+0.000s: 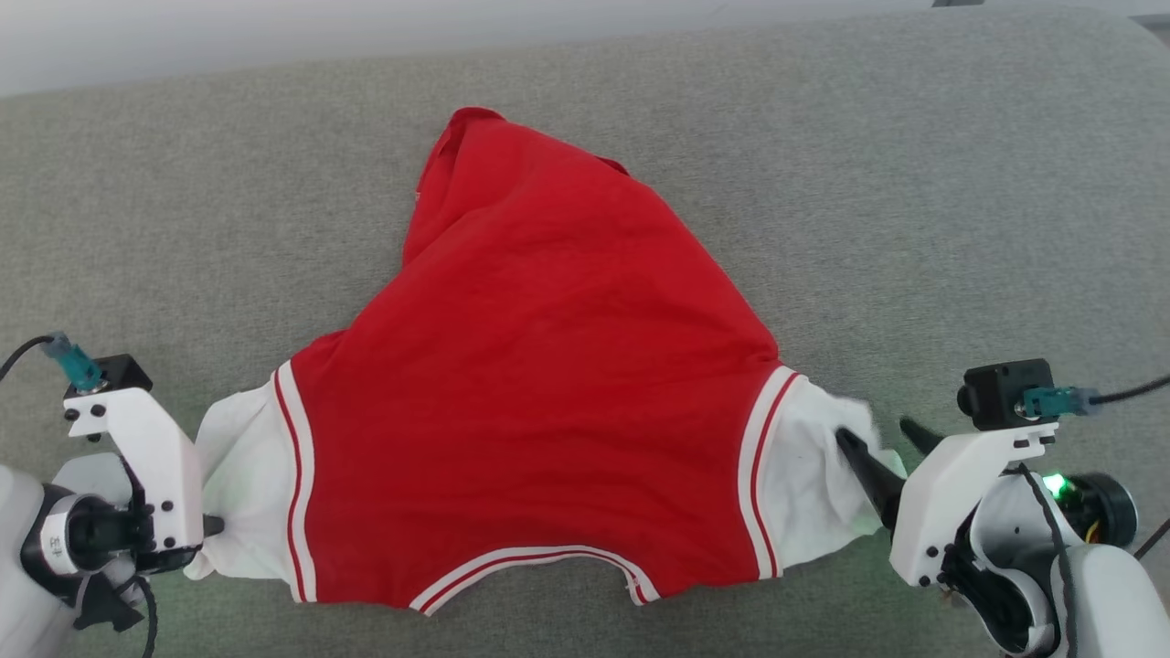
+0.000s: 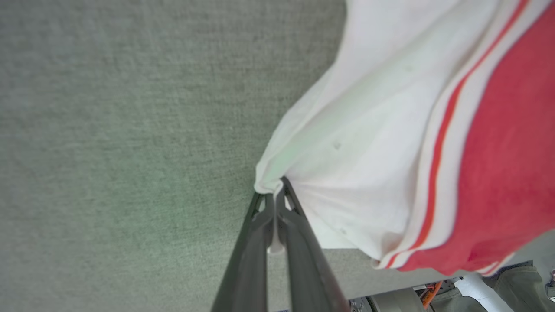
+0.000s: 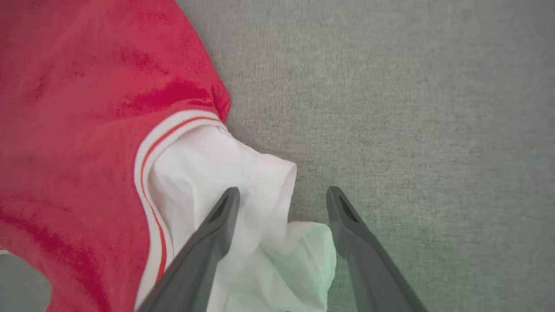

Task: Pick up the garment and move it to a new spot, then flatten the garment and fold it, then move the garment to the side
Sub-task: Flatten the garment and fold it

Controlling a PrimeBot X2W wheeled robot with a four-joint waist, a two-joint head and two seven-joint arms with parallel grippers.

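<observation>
The garment [image 1: 539, 366] lies on the fabric surface [image 1: 823, 137] between the left tool [image 1: 215, 525] and the right tool [image 1: 873, 431].

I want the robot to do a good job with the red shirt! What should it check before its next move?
1. The left claw is shut on a white sleeve end: ok.
2. The right claw grips the other sleeve end: not ok, it stands open around the cloth.
3. The garment lies flat: not ok, its far end is bunched into a peak.
4. There is free room on the grey surface around it: ok.
5. The left claw holds both cloth layers: cannot tell.
</observation>
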